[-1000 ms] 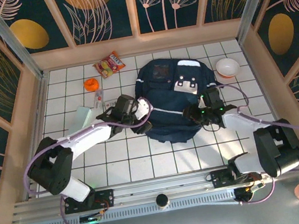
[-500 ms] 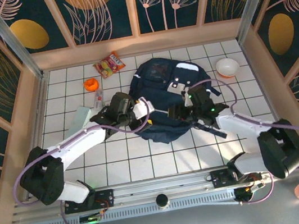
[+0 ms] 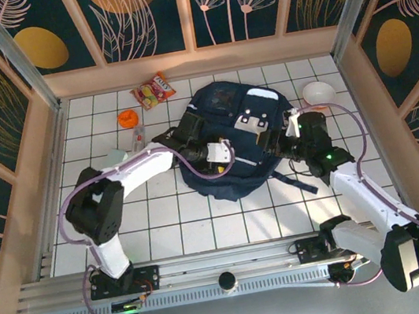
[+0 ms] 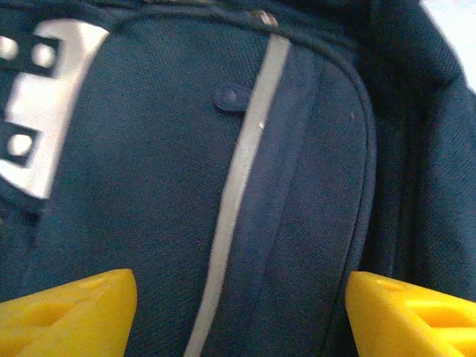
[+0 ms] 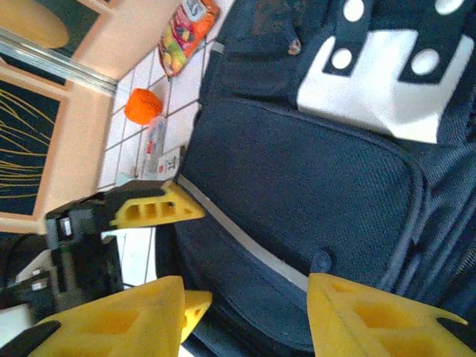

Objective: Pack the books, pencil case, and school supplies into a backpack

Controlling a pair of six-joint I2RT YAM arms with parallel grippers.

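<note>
Toward the far edge of the tiled table point(image 3: 165, 228), the backpack point(image 3: 220, 95) lies front up. The left gripper point(image 3: 221, 163) hovers over its left half, fingers wide apart, with the pale stripe point(image 4: 238, 178) between them. The right gripper point(image 3: 278, 144) is at the backpack's right side, fingers apart, holding nothing.

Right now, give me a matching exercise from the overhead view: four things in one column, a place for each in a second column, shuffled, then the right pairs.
Things
1. backpack
2. snack packet
3. round orange object
4. white bowl

Places
A. right of the backpack's far end
B. in the middle, the biggest thing
C. farthest back, left of the backpack
D. left of the backpack, just nearer than the snack packet

Pairs: 1-B, 2-C, 3-D, 4-A
</note>
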